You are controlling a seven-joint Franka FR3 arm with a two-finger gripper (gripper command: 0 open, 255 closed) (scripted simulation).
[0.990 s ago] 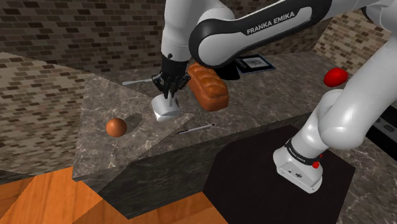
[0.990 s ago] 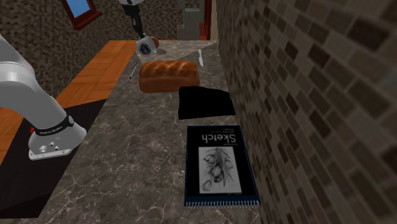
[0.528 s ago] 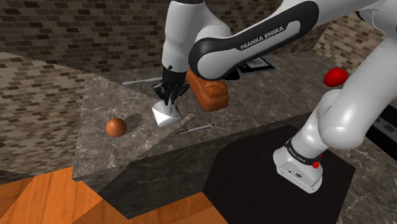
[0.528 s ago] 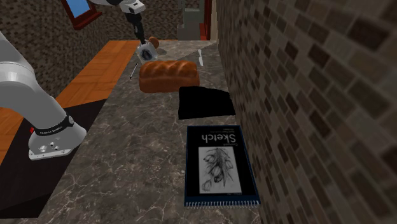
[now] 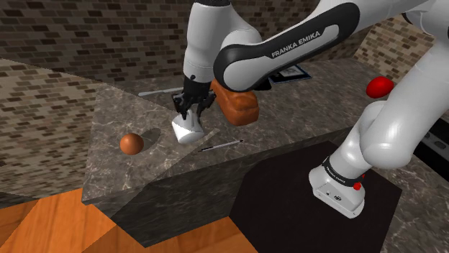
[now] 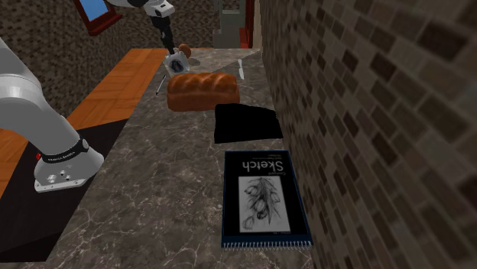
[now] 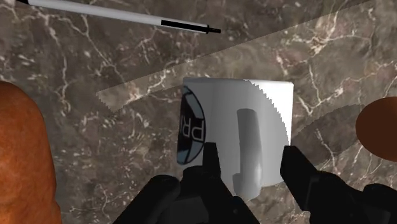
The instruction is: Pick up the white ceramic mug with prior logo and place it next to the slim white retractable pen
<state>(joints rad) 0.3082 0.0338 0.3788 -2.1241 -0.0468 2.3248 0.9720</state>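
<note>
Remotely, I watch the black jaws standing released above the white mug (image 7: 219, 102), their fingers (image 7: 211, 162) straddling its handle without touching it, so nothing is clasped. From the shoulder view the mug shows tilted directly under the jaws at the dark marble desk (image 5: 295, 122), between a brown loaf (image 5: 241, 108) and a brown ball (image 5: 131, 144), though I cannot tell whether it rests on the stone. Its dark round logo faces the loaf, and the slim white pen (image 7: 121, 16) with a black section lies near the mug but apart from it, on the side toward the stand.
</note>
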